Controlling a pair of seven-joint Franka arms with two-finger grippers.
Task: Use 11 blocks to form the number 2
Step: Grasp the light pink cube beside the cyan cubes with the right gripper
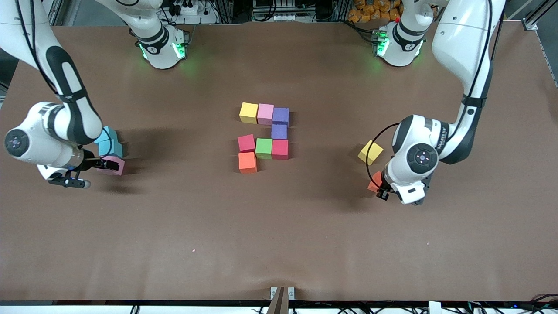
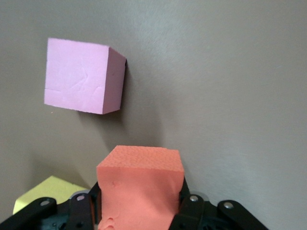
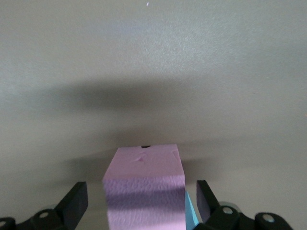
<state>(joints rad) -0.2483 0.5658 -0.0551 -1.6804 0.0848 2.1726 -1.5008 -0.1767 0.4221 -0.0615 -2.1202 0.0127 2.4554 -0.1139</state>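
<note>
**Orange cube being gripped by the left gripper; right gripper being held open around a pink cube**

The unfinished number 2 (image 1: pixel 264 136) is being shown at the middle of the table (image 1: pixel 279 244). Eight touching cubes are being counted in it: a yellow cube (image 1: pixel 248 112), a pink cube (image 1: pixel 265 114) and a purple cube (image 1: pixel 280 116) in the row farthest from the front camera; a second purple cube (image 1: pixel 279 131) just nearer; then a red cube (image 1: pixel 246 143), the green cube (image 1: pixel 263 148) and another red cube (image 1: pixel 280 148); and an orange cube (image 1: pixel 247 162) nearest the camera, under the first red one.

Toward the left arm's end of the table, a loose orange cube (image 2: pixel 141 189) is being clamped between the closed-in fingers (image 2: pixel 188 203) of the left gripper (image 1: pixel 382 190). A loose yellow cube (image 1: pixel 370 151) is lying just beside it, turned at an angle. In the left wrist view, a pink-looking cube (image 2: pixel 84 75) is being seen on the table apart from the gripped one.

Toward the right arm's end, the right gripper (image 3: pixel 141 203) is being held low with its jaws spread wide on either side of a loose pink cube (image 3: pixel 144 189), with gaps at both fingers (image 3: pixel 76 203). Two cyan cubes (image 1: pixel 109 143) are sitting just beside that pink cube, farther from the front camera.
</note>
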